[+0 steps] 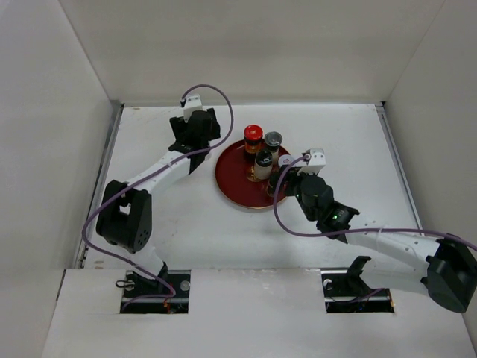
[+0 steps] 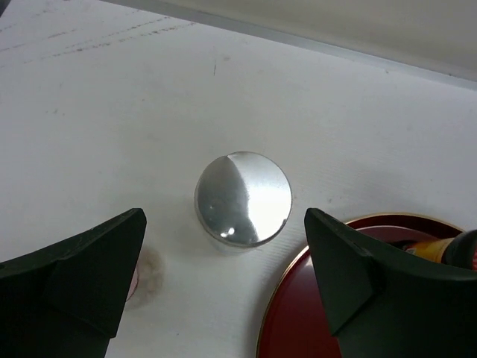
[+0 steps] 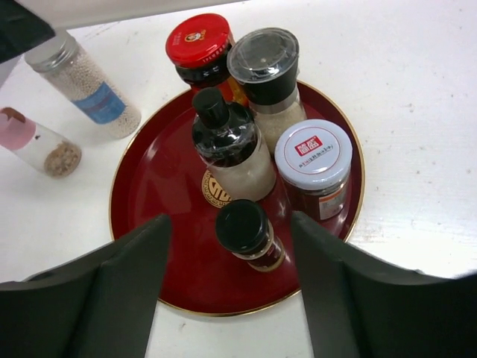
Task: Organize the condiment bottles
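In the right wrist view the red plate (image 3: 160, 171) holds a red-capped bottle (image 3: 198, 41), a grey-capped grinder (image 3: 263, 56), a black-stoppered bottle of white grains (image 3: 223, 142), a white-lidded jar (image 3: 313, 153) and a small black-capped bottle (image 3: 242, 226). My right gripper (image 3: 229, 224) is open, its fingers either side of the small bottle with gaps. Off the plate stand a silver-capped bottle (image 3: 71, 71) and a pink-capped bottle (image 3: 19, 128). My left gripper (image 2: 223, 220) is open just above the silver cap (image 2: 243, 198). The pink cap (image 2: 134, 277) peeks from behind its left finger.
From above, the plate (image 1: 235, 179) sits mid-table with the left gripper (image 1: 195, 134) at its left rim and the right gripper (image 1: 282, 177) over its right side. White walls enclose the table on the left, far and right sides. The plate rim (image 2: 298, 328) lies under my left gripper's right finger.
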You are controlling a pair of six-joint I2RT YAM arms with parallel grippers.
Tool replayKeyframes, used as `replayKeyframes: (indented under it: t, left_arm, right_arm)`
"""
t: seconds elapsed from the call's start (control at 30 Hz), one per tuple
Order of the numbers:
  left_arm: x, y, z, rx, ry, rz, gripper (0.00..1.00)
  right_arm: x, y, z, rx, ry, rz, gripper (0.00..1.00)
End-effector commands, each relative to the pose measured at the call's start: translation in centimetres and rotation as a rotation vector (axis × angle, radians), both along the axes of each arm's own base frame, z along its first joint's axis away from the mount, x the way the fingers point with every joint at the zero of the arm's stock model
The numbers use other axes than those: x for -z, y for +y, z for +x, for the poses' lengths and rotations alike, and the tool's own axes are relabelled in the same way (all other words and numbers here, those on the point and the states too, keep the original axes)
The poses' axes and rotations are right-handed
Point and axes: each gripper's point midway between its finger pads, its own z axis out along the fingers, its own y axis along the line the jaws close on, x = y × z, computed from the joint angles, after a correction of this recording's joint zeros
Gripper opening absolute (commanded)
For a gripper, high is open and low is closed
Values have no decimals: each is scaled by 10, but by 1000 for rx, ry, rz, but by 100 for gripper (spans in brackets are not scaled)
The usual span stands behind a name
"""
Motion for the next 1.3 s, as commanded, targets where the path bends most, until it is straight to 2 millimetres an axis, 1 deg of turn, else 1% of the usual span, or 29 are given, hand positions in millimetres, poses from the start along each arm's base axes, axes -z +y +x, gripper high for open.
replayKeyframes:
  t: [0.0, 0.1, 0.23, 0.3, 0.33, 0.37, 0.4, 0.47, 0.5, 0.57, 0.63, 0.7, 0.8, 0.9, 0.97, 1.07, 1.17, 1.27]
  left_arm:
    - [-16, -4, 15, 26, -13, 17, 87]
    - [-6, -9, 22, 35, 10, 27, 82]
    - [8, -13, 25, 41, 35, 37, 71]
    - [9, -12, 25, 33, 31, 36, 60]
    - [8, -12, 26, 32, 25, 34, 53]
    - [5, -11, 25, 29, 18, 32, 49]
    - [-2, -10, 24, 24, 0, 27, 45]
    - [-25, -10, 19, 16, -58, 19, 42]
    - [-35, -9, 16, 14, -83, 14, 42]
    - [-64, -12, 6, 30, -152, 0, 42]
    - [-85, -20, -9, 59, -201, -19, 42]
    - [-97, -30, -24, 96, -230, -39, 42]
    - [-108, -48, -44, 150, -253, -62, 42]
    - [-107, -72, -58, 212, -253, -80, 42]
    - [-100, -90, -64, 250, -241, -93, 42]
    - [-83, -110, -64, 287, -215, -92, 43]
    - [-73, -122, -60, 306, -196, -91, 43]
    - [-64, -127, -54, 306, -186, -85, 43]
  right_arm:
    - [-21, 12, 0, -36, -55, 73, 79]
    - [-23, 12, -1, -37, -61, 80, 82]
    - [-23, 12, -1, -38, -63, 81, 83]
    - [-22, 12, -1, -38, -62, 79, 83]
    - [-22, 12, -1, -37, -63, 82, 83]
    - [-22, 12, -1, -37, -64, 85, 84]
    - [-22, 12, -1, -37, -65, 84, 84]
    - [-22, 12, -1, -37, -66, 85, 84]
    - [-21, 12, -1, -37, -65, 84, 84]
    - [-23, 12, -1, -37, -71, 93, 84]
    - [-23, 11, -2, -37, -76, 102, 83]
    - [-23, 11, -2, -37, -77, 103, 83]
    - [-23, 11, -2, -34, -77, 105, 84]
    - [-21, 7, -1, -18, -78, 110, 91]
    - [-21, 3, 1, -5, -82, 120, 93]
    - [-23, -3, 1, 11, -86, 138, 94]
    - [-25, -9, 2, 27, -93, 157, 94]
    - [-25, -14, 3, 40, -93, 165, 94]
